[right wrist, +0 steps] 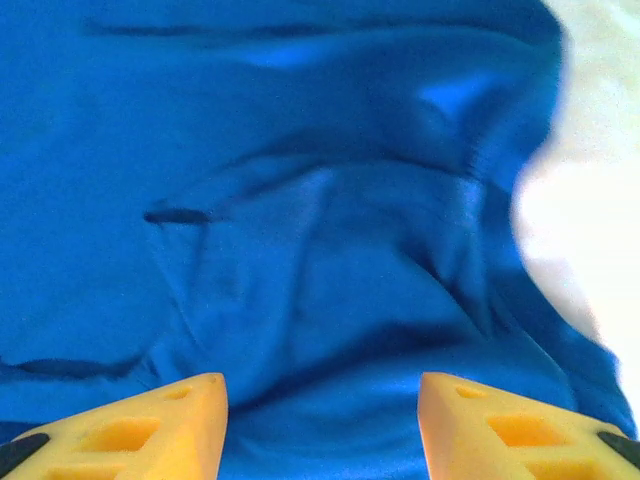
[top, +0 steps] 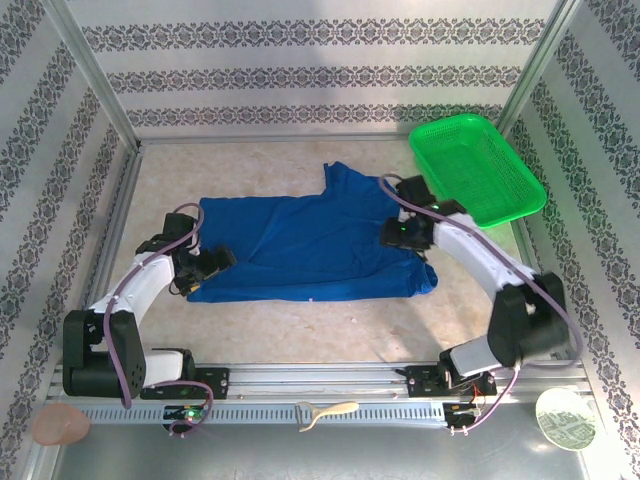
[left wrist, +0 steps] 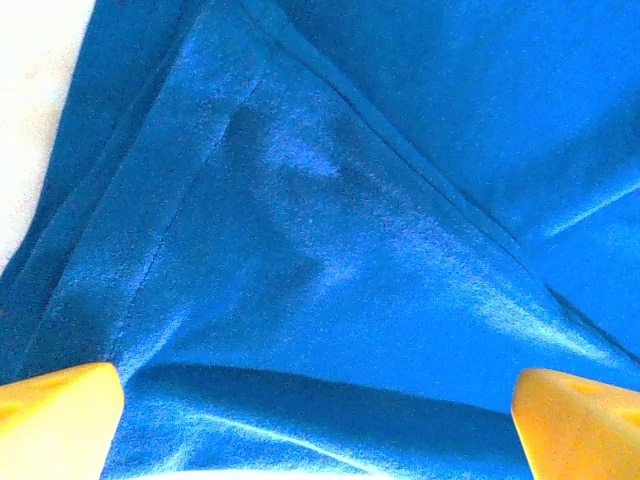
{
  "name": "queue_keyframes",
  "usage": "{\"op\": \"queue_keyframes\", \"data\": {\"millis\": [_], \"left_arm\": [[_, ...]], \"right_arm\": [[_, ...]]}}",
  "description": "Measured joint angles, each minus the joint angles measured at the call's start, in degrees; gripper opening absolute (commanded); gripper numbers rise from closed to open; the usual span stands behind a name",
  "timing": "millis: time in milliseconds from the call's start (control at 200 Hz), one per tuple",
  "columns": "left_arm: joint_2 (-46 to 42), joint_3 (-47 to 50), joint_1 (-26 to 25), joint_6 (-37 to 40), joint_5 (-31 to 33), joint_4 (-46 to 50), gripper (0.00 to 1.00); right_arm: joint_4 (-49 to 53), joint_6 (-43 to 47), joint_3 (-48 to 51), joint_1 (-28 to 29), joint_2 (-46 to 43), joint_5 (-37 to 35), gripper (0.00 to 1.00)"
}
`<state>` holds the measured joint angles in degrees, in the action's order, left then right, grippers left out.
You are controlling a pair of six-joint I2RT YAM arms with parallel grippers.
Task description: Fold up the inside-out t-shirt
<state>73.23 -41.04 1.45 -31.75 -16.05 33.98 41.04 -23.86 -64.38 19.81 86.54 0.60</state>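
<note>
The t-shirt [top: 310, 250] lies spread flat, long axis left-right, one end by each gripper. The left gripper [top: 212, 262] is wide open over the left edge, empty. The right gripper [top: 395, 233] is half open over the right end, nothing pinched afaict.

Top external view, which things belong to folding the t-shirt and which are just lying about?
Job: t-shirt; left gripper; right gripper.
Lying about: green basket; pale utensil on the front rail; brown disc; white-green disc.
</note>
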Motion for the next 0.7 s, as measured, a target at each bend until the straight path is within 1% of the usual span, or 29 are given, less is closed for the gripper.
{"op": "queue_keyframes", "data": {"millis": [160,315,435,550,699], "left_arm": [[0.00,0.83,0.00,-0.83,0.55,-1.09,1.00],[0.35,1.16,0.00,-1.51,1.09,-2.27,1.00],[1.01,1.55,0.00,-1.62,1.20,-3.17,1.00],[1.86,2.08,0.00,-1.73,1.27,-3.48,1.00],[2.32,2.21,0.00,-1.73,1.27,-3.65,1.00]], "right_arm": [[1.20,3.93,-10.25,6.84,12.79,-3.74,0.51],[2.95,6.32,-16.02,10.14,21.35,-5.97,0.49],[3.89,7.02,-17.22,11.08,24.48,-6.97,0.48],[4.66,7.61,-17.49,11.19,26.01,-7.69,0.46],[5.03,7.69,-17.75,11.21,27.91,-8.33,0.34]]}}
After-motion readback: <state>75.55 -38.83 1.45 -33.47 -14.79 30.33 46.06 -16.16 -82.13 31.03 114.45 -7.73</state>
